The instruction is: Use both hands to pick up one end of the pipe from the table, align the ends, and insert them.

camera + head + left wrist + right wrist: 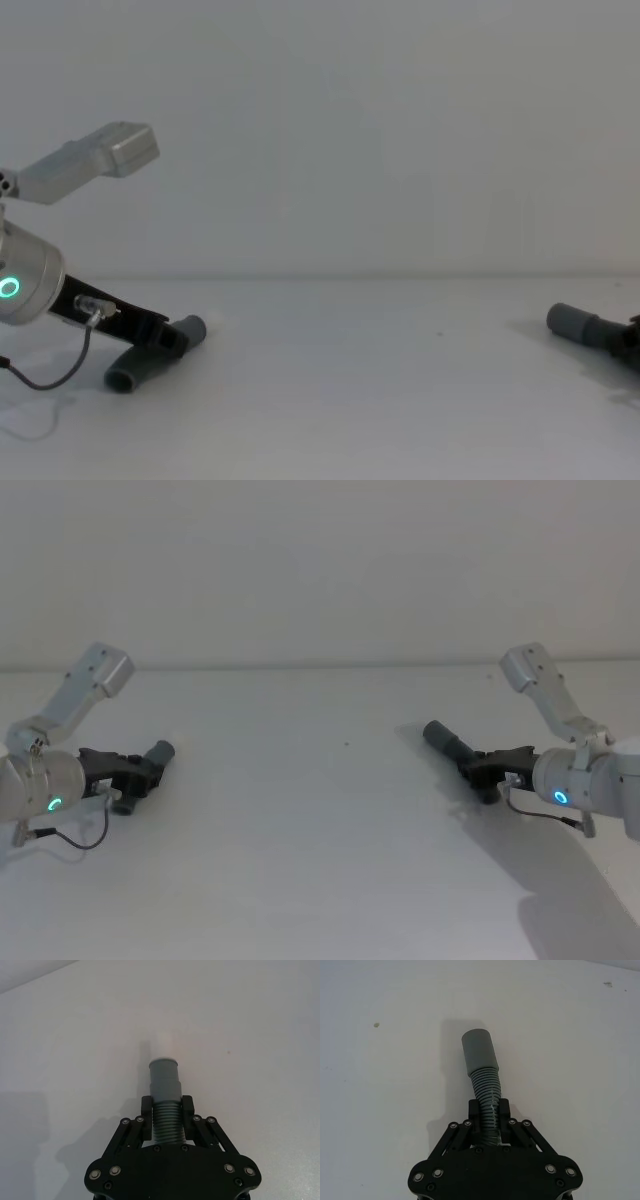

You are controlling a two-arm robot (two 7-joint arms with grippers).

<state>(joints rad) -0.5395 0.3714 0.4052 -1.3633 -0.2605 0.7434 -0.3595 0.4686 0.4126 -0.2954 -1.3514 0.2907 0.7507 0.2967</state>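
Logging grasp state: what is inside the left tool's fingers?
The ribbed part of the pipe, clamped in the left tool; its grey cuff with a pale tip sticks out ahead. Where the pipe runs behind the fingers is covered by the tool's black body.

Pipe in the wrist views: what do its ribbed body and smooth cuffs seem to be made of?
The pipe: dark grey, finely ribbed, bending beyond the right end effector, so likely flexible plastic. Its cuffs: smooth matte grey, plastic or rubber, cannot tell. The spigot: pale, smooth, probably plastic.
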